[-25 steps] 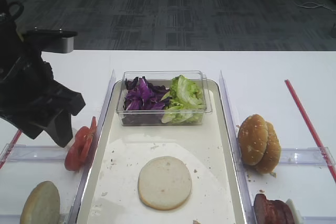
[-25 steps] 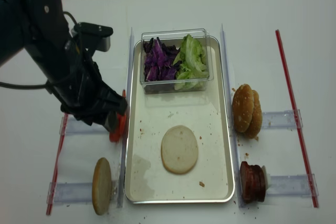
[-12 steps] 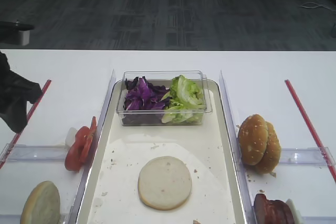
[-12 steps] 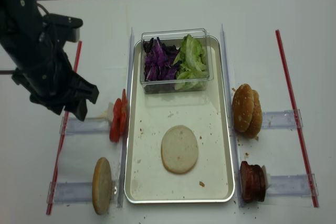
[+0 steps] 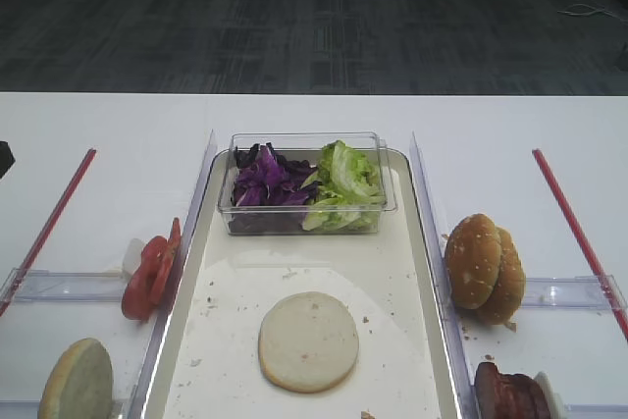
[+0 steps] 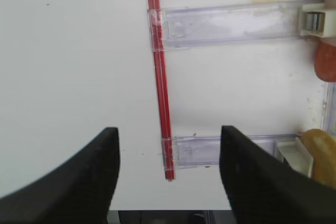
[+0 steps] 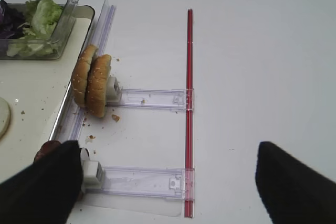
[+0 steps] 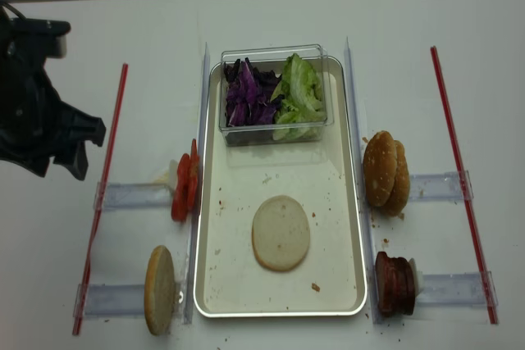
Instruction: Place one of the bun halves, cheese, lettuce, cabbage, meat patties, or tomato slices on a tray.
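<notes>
Bun half: lies flat, pale cut face up, on the tray floor, in the half of the tray nearer the camera.
Tray: shiny metal, long axis running away from the camera; crumbs scattered on its cream floor.
Clear tub: sits across the far end of the tray.
Cabbage: purple shreds in the tub's left part.
Lettuce: green leaves in the tub's right part, touching the cabbage.
Tomato slices: stand on edge just outside the tray's left rim.
Second bun half: on edge, left of the tray's near corner.
Sesame buns: on edge, just right of the tray.
Meat patties: on edge, right of the tray's near corner.
Left gripper: well left of the tray, above bare table and a red strip; fingers apart, nothing between them.
Right gripper: out of both fixed cameras' views; fingers wide, holding nothing.
</notes>
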Action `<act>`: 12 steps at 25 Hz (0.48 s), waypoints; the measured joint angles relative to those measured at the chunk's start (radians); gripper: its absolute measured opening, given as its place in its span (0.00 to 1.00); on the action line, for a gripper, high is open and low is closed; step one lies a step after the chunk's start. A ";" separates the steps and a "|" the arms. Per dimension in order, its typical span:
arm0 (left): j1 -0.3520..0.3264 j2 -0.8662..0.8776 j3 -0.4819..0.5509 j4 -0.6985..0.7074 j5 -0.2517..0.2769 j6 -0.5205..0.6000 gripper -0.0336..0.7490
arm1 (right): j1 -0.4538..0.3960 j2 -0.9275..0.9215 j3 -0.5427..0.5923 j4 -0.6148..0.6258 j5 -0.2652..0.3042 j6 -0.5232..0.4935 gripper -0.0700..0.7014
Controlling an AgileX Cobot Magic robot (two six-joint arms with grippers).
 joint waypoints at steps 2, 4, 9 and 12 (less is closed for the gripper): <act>0.004 0.000 0.000 0.000 0.000 0.000 0.58 | 0.000 0.000 0.000 0.000 0.000 0.000 0.94; 0.004 0.000 0.000 -0.007 0.000 0.009 0.58 | 0.000 0.000 0.000 0.000 0.000 0.000 0.94; 0.004 -0.049 0.036 -0.030 0.000 0.015 0.58 | 0.000 0.000 0.000 0.000 0.000 0.000 0.94; 0.006 -0.102 0.093 -0.029 0.002 0.017 0.58 | 0.000 0.000 0.000 0.000 0.000 0.000 0.94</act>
